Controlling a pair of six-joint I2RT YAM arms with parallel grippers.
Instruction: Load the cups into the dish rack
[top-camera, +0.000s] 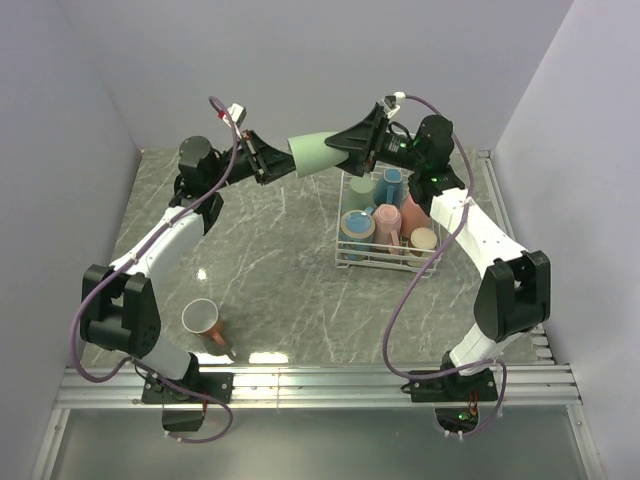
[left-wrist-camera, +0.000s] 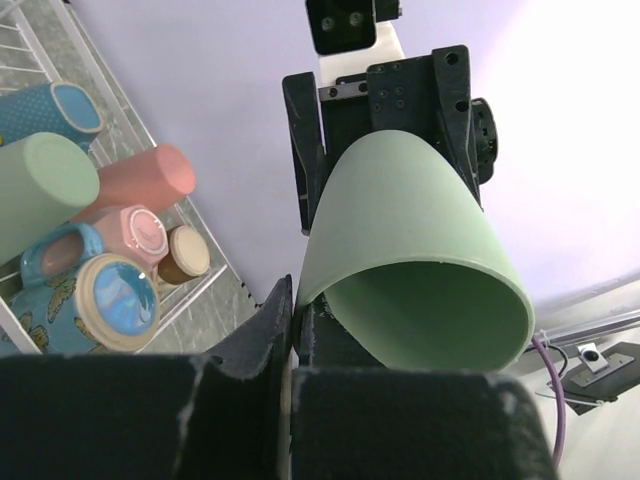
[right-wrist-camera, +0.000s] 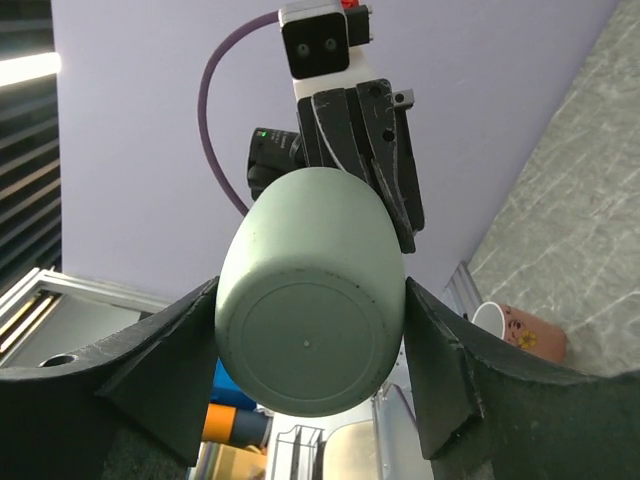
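Note:
A pale green cup (top-camera: 320, 152) hangs on its side in the air between both arms, left of the dish rack (top-camera: 345, 262). My left gripper (top-camera: 283, 165) is shut on its rim, one finger inside and one outside (left-wrist-camera: 292, 310). My right gripper (top-camera: 340, 152) has a finger against each side of the cup's base (right-wrist-camera: 305, 310), closed on it. The white wire rack holds several cups (top-camera: 385, 215) in blue, pink, green and tan. One more cup (top-camera: 200, 318), salmon with a white inside, lies on the table by the left arm's base.
The grey marbled table (top-camera: 270, 260) has walls at the back and on both sides. A metal rail (top-camera: 320, 385) runs along the near edge by the arm bases. Purple cables loop off both arms.

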